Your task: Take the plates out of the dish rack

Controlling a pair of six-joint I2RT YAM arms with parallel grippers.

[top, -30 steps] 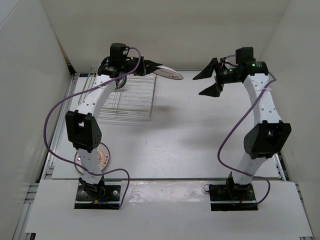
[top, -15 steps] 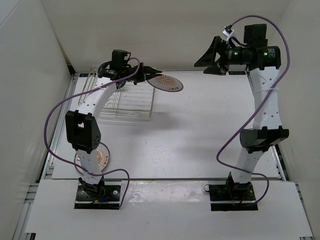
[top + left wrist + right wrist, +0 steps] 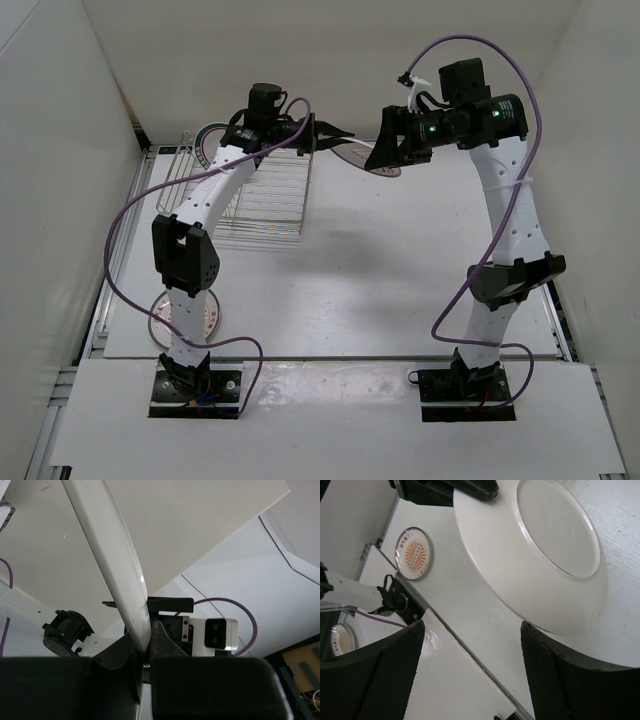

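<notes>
Left: the left gripper (image 3: 325, 135) was pinched tight on the rim of the held plate (image 3: 352, 153), up in the air just right of the dish rack (image 3: 262, 195).
Right: the right gripper (image 3: 388, 150) had its jaws wide with nothing in them, both fingers on the same side of that plate's far edge. I couldn't tell whether it touched.
Change: a second before, the right gripper hung well apart to the right. It had since swung in, and the left gripper had carried the held plate further right.
Around: a sunburst plate (image 3: 160, 315) lay flat on the table (image 3: 380, 280) by the base of the left arm (image 3: 215, 190). A banded plate (image 3: 207, 135) stood at the rack's far end, half hidden by that arm.
Writing: small marks ringed the sunburst, too small to read.
</notes>
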